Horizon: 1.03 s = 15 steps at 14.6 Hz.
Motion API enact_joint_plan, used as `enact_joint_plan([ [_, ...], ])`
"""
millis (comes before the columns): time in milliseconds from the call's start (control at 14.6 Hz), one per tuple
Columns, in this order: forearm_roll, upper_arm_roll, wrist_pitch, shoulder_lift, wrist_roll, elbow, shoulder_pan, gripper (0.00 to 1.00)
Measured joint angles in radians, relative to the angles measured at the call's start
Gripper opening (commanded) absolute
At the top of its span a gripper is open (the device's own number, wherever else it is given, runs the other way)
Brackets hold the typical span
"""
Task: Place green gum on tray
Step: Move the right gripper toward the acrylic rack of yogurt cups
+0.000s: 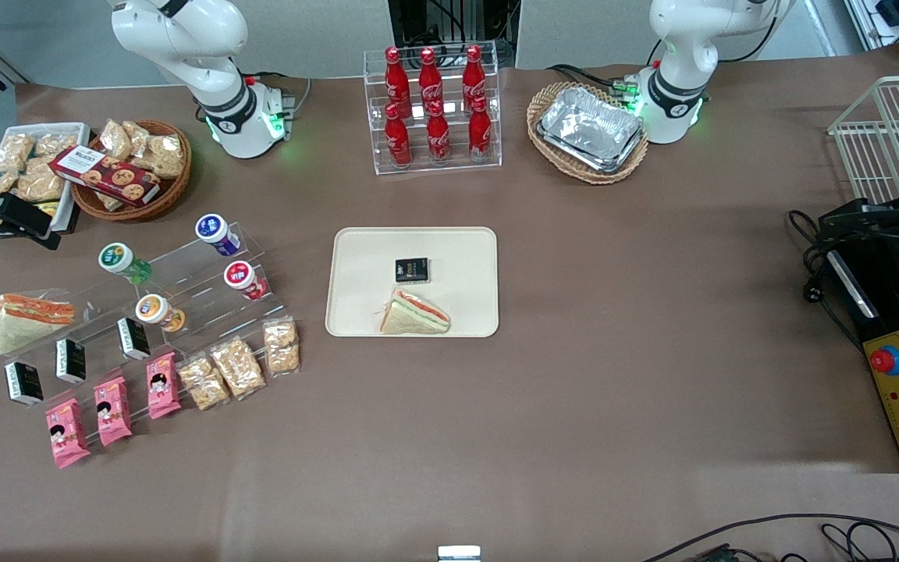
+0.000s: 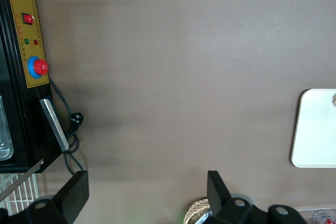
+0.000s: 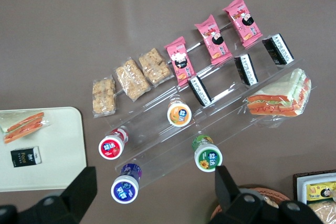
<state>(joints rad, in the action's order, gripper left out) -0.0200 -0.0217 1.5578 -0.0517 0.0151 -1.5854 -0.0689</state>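
Observation:
The green gum (image 1: 123,262) is a small green bottle with a white lid. It lies on the top step of a clear stepped rack (image 1: 184,269) toward the working arm's end of the table, and it also shows in the right wrist view (image 3: 208,154). The cream-beige tray (image 1: 356,257) lies mid-table and holds a wrapped sandwich (image 1: 415,314) and a small black packet (image 1: 411,270); its corner shows in the right wrist view (image 3: 58,145). My gripper (image 1: 36,226) hangs high above the table at the working arm's end, beside the rack. In the right wrist view the gripper (image 3: 152,192) is open and empty.
The rack also carries a blue-purple bottle (image 1: 218,234), a red bottle (image 1: 244,280), an orange bottle (image 1: 157,311) and a sandwich (image 1: 28,316). Snack packets (image 1: 239,367) lie nearer the camera. A wicker cookie basket (image 1: 133,168), a cola rack (image 1: 434,105) and foil trays (image 1: 588,129) stand farther back.

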Motion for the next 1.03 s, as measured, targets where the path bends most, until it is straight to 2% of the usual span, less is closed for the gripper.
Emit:
enact_joint_plan([
  [684,0.0,0.002,-0.022,0.006,-0.003,-0.008,0.0,1.0],
  [1026,0.001,0.006,-0.039,-0.012,-0.08,-0.045,0.0,1.0],
])
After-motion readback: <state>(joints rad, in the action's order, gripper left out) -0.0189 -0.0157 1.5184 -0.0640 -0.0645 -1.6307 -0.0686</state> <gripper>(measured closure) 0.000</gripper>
